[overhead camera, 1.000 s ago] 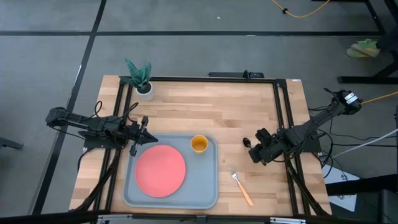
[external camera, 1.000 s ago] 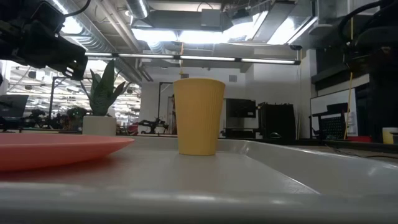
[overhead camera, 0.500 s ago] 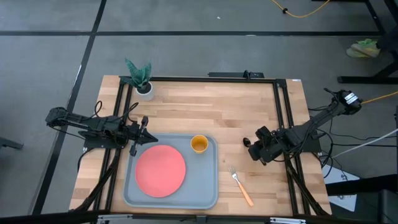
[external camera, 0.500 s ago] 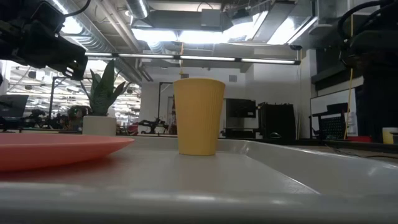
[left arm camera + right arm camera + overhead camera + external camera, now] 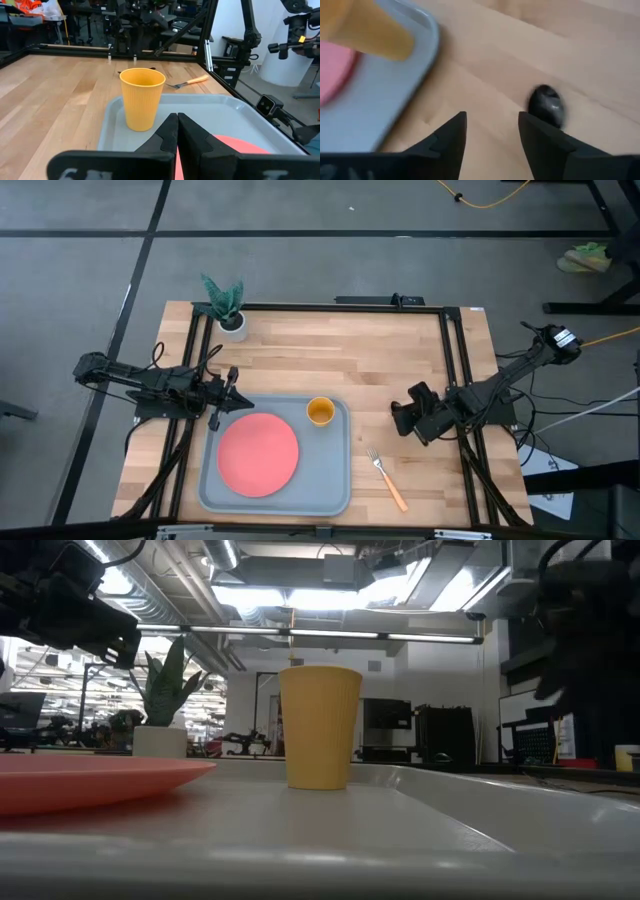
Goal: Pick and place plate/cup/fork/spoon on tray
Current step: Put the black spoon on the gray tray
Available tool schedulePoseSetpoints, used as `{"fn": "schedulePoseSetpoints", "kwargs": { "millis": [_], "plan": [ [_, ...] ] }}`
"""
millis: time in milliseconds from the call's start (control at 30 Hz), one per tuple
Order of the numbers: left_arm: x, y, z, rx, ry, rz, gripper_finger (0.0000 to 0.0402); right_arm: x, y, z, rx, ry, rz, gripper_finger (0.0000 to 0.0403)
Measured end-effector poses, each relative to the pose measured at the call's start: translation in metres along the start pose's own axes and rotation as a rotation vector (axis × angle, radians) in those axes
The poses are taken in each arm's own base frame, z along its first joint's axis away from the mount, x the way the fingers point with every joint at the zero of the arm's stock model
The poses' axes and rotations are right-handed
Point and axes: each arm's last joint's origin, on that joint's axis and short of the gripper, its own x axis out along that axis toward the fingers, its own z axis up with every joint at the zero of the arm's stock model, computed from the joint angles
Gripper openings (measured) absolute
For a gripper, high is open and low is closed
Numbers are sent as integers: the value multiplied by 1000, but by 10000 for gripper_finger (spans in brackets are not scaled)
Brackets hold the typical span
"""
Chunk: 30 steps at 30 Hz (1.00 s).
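Note:
The grey tray (image 5: 335,480) lies at the table's near middle. On it rest the pink-red plate (image 5: 258,455) and the upright yellow cup (image 5: 320,412), which the low view also shows as cup (image 5: 320,727). The orange-handled fork (image 5: 385,478) lies flat on the wood to the right of the tray. My right gripper (image 5: 492,135) hovers open over the wood right of the cup. The dark spoon's bowl (image 5: 546,105) lies on the table just ahead of one fingertip; its handle is hidden. My left gripper (image 5: 177,132) is shut and holds nothing, by the tray's far left corner.
A white pot with a green plant (image 5: 228,305) stands at the table's far left corner. Black frame rails (image 5: 450,370) run along the table's left, right and far sides. Bare wood lies between the tray and the far rail.
My right gripper has opened and has shifted a little toward the tray. The left arm and the tableware have kept still.

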Motion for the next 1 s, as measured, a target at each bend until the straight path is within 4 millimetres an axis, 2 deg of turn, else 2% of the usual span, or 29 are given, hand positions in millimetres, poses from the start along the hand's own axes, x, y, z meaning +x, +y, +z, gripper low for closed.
{"fn": "schedulePoseSetpoints", "kwargs": {
  "millis": [233,367,567,767,867,1000],
  "plan": [
    [0,0,0,0,0,0,0,1,12,0,88,-2,99,182],
    [0,0,0,0,0,0,0,1,14,3,109,-79,116,181],
    [0,0,0,0,0,0,0,2,21,8,166,-101,179,181],
    [0,0,0,0,0,0,0,5,24,12,19,-153,175,181],
    [0,0,0,0,0,0,0,5,25,10,33,-43,208,181],
    [0,0,0,0,0,0,0,5,29,4,160,245,269,181]
  ]
}}
